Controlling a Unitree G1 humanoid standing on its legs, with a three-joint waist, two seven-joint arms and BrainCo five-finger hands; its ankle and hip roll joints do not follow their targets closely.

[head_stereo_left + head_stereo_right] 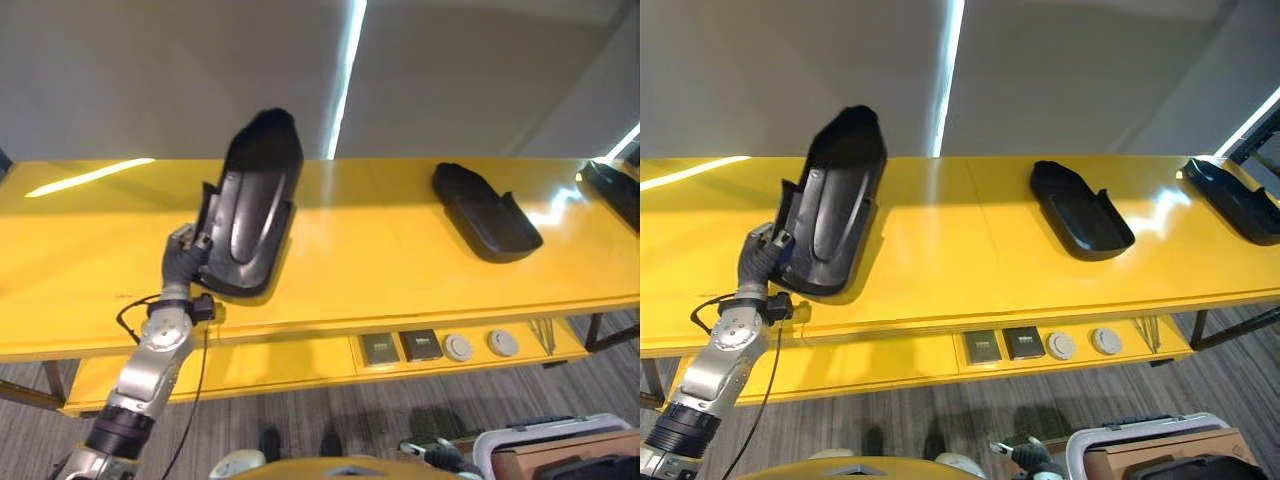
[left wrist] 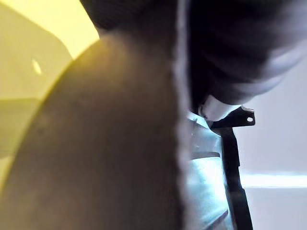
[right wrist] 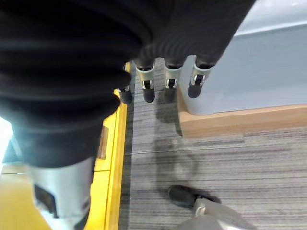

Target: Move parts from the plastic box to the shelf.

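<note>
From the left eye view you see the yellow shelf (image 1: 400, 260) running across the scene, with the left hand (image 1: 183, 262) at the near end of a large black part (image 1: 250, 205). The part stands tilted up off the shelf top, its far end raised and its near end down by the front edge. The hand grips that near end. A second black part (image 1: 485, 212) lies flat further to the right, and a third black part (image 1: 612, 190) sits at the shelf's right end. On the lower level of the shelf are two dark square items (image 1: 400, 347) and two round grey discs (image 1: 480, 345).

In the right eye view, the plastic box (image 1: 1145, 445) shows at the lower right (grey rim, dark content inside), on the floor near the shelf.

The left wrist view looks along the held part's dark surface (image 2: 120, 158), with a silver fingertip (image 2: 216, 108) pressed against its edge.

In the right wrist view your right hand (image 3: 168, 72) hangs over grey carpet (image 3: 230, 158), fingers spread open and holding nothing, beside the shelf's yellow edge (image 3: 117, 143).
</note>
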